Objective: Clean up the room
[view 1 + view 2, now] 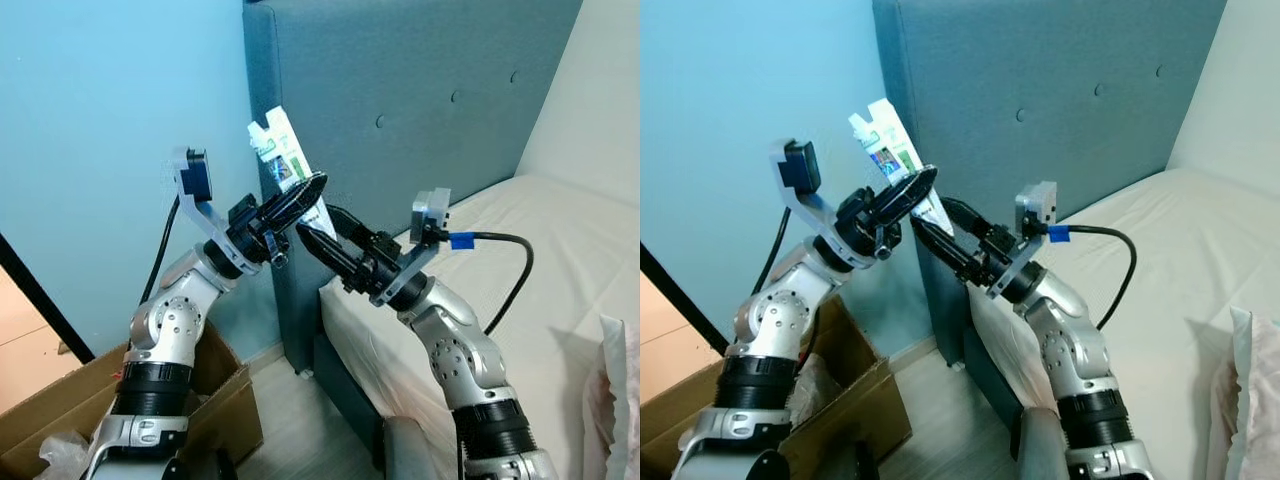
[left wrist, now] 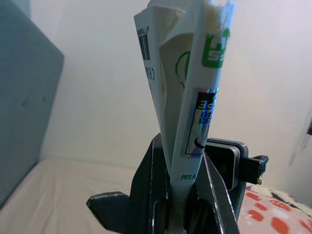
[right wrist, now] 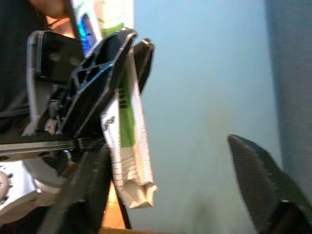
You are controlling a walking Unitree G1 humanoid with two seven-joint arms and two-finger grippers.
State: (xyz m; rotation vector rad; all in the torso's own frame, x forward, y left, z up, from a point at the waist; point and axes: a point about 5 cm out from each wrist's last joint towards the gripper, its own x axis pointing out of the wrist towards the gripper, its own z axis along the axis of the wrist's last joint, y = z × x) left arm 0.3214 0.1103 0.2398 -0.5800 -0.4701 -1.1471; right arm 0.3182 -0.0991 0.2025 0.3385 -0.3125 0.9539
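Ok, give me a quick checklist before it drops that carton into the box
1. Left gripper shut on the carton: ok.
2. Right gripper off the carton: ok, fingers open beside its lower end.
3. Carton held well: ok, clamped flat between the fingers.
4. Cardboard box open: ok, flaps apart by the robot's left side.
5. Carton over the box: not ok, it is up by the headboard.
6. Room left in the box: cannot tell.
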